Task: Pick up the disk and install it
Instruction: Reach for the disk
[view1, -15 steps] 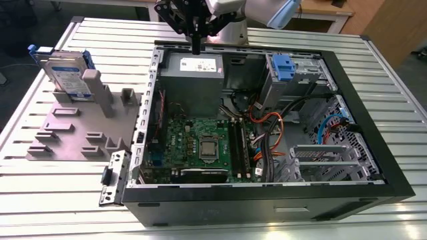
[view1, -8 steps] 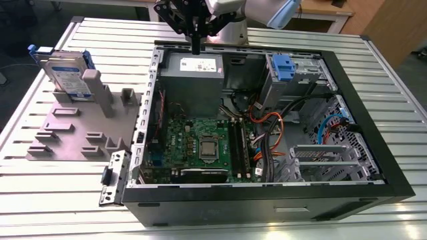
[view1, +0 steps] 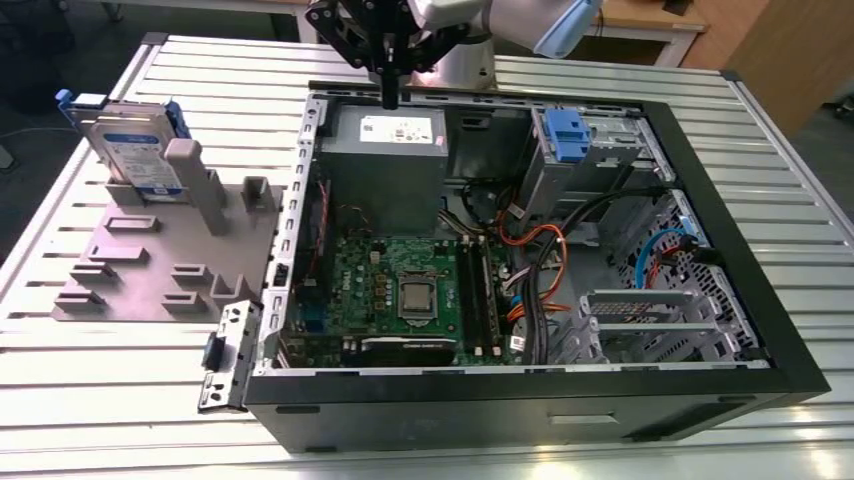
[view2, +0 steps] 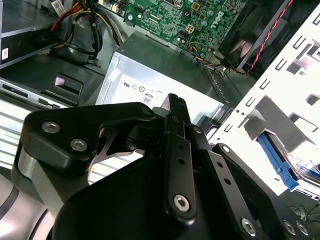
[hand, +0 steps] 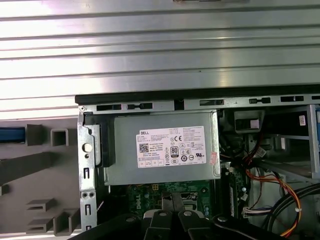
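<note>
Well apart from the fingers (view1: 390, 92), the disk (view1: 134, 150) is standing upright in a grey rack (view1: 147, 260) on the tabletop (view1: 120, 400). The fingers are hanging together, empty, above the open computer case (view1: 534, 400) — pickup not begun; grasping likely calls for crossing over and parting them.

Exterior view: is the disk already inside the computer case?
No, the disk stands upright in the grey holder on the exterior view's left, outside the computer case.

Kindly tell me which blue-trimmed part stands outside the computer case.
The disk, upright on the grey fixture; the blue latch sits inside the case.
</note>
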